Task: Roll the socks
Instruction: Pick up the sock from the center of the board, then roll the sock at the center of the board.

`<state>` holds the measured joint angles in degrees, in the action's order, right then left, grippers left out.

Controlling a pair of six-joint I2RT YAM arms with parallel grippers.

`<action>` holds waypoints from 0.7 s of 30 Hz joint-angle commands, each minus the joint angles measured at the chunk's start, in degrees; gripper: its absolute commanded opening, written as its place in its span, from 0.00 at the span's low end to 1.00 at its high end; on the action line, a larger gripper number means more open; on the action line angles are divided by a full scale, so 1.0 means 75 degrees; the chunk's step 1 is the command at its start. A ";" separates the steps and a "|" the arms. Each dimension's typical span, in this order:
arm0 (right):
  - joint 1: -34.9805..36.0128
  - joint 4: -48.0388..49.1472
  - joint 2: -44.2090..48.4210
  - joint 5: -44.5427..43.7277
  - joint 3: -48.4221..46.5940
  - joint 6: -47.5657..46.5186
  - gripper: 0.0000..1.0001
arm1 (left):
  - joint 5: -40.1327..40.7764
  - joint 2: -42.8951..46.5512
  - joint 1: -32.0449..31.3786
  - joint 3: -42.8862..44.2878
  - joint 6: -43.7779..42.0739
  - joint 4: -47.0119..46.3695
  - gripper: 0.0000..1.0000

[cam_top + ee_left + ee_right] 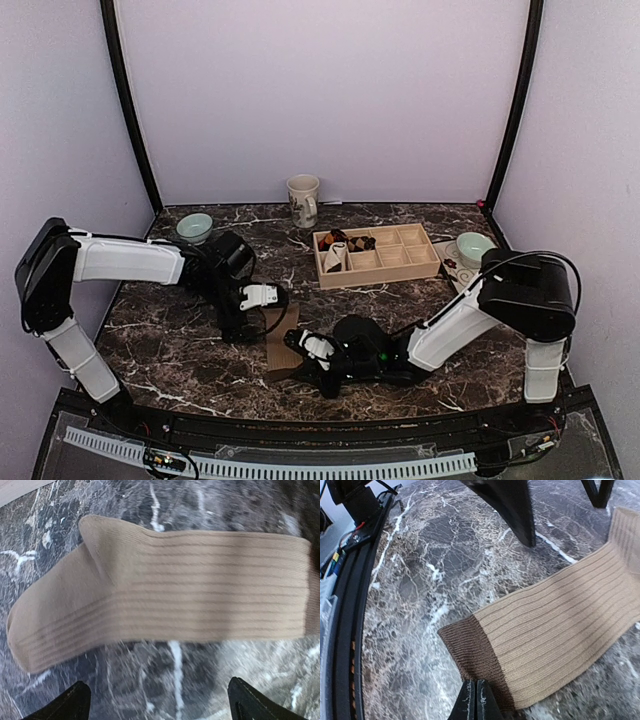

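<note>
Tan ribbed sock (165, 590), flat on the marble table (180, 330), between the two grippers. Runs lengthwise from the right gripper (476, 700) away toward the left gripper (157, 682): brown cuff (470, 650) at the right one, toe (20, 630) and heel (95, 535) at the left one. Right gripper closed, fingers pressed together at the edge of the cuff and, as far as the low angle lets tell, pinching it. Left gripper wide open, holding nothing, with the sock lying crosswise just ahead of its fingers. So nearer to the cuff: the right arm; nearer to the toe: the left. Judged best for a roll: turn the cuff over and carry it along the long axis toward the toe, left side free to press the far end down.

Right wrist view: gives the cuff, its darker band and the closed fingertips touching it, also the left fingers standing beyond the sock. Does not give the toe. Left wrist view: gives toe, heel and ribs, a little blurred, but cuts the cuff at the frame edge. Top view: alone gives both arms at once and the wooden tray (385, 275) farther back, well apart from the sock; hides the grip itself behind the right wrist.
</note>
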<state>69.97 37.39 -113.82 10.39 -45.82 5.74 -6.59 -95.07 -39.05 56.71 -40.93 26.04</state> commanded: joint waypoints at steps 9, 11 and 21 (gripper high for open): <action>-0.0598 -0.1176 -0.0926 0.2315 -0.1113 0.2430 0.00 | -0.1553 0.1741 -0.0481 -0.1044 -0.0238 0.0514 0.91; -0.0749 -0.1094 -0.1071 0.2657 -0.1238 0.2867 0.00 | -0.1641 0.1904 -0.0587 -0.1342 -0.0306 0.0360 0.89; -0.1000 -0.1918 -0.1563 0.2713 -0.1874 0.3829 0.00 | -0.1170 0.2164 -0.1120 -0.2229 -0.0169 -0.0746 0.78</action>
<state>63.07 29.89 -122.80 32.40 -59.92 30.15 -16.05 -79.66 -46.02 41.01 -42.63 24.62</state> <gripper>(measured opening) 0.005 0.818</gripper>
